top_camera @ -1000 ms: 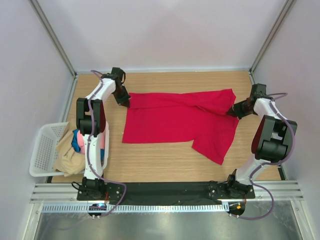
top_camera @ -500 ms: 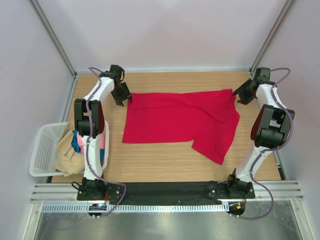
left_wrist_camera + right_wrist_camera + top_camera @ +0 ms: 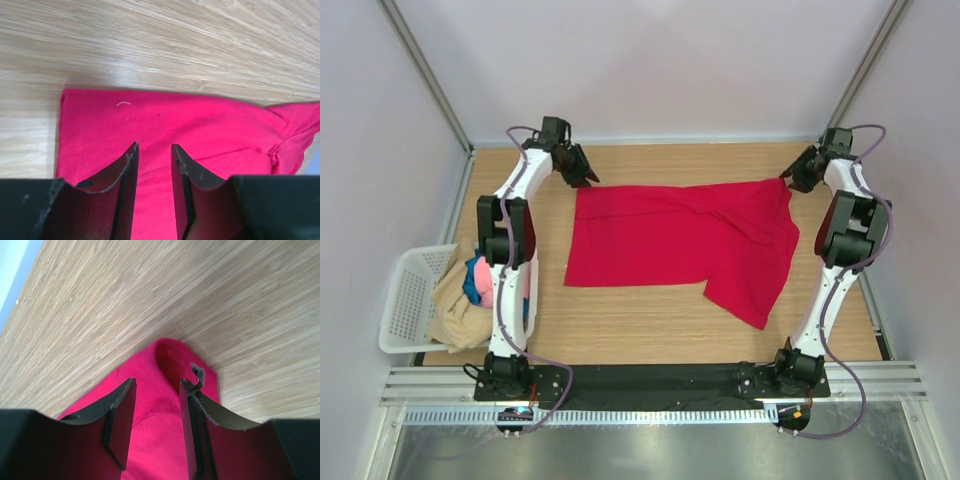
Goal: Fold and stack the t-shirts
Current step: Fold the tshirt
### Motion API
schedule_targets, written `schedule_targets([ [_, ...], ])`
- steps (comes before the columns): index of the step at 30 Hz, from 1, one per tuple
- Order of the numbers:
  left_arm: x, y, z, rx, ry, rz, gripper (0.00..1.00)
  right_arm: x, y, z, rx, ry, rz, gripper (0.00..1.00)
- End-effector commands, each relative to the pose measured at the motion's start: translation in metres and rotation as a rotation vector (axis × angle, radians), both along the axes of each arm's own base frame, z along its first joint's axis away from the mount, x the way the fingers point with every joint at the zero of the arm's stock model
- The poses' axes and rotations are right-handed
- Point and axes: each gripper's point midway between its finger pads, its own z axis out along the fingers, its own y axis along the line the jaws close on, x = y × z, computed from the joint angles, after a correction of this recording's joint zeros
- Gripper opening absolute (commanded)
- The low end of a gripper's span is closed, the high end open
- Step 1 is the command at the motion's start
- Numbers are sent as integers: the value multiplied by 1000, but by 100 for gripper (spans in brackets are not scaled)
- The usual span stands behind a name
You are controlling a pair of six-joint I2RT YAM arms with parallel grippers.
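Top external shows the red t-shirt (image 3: 670, 235) spread on the bench (image 3: 640, 325), my left gripper (image 3: 582, 174) and right gripper (image 3: 792, 178) both parted, empty, at its far corners. Worry: pinching only one layer or a wrinkle, so the fold drags crooked.

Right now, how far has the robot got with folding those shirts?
Early days. Done: the red t-shirt lies spread on the table, though its right part is rumpled. In hand: the left tool and right tool hover open over its far corners, gripping nothing. Left: every fold, the stacking, and the other shirts heaped in the white basket.
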Motion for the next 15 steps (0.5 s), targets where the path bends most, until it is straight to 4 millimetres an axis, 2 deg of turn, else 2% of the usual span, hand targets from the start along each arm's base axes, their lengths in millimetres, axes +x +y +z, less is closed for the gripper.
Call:
schedule_targets([
  [1, 13, -11, -2, -86, -24, -14, 33, 25, -2, 29, -32, -115, 33, 47],
  [6, 17, -16, -20, -117, 3, 4, 31, 31, -3, 17, -20, -114, 28, 45],
  [15, 19, -11, -47, -144, 63, 52, 31, 47, 1, -2, 39, -107, 14, 40],
])
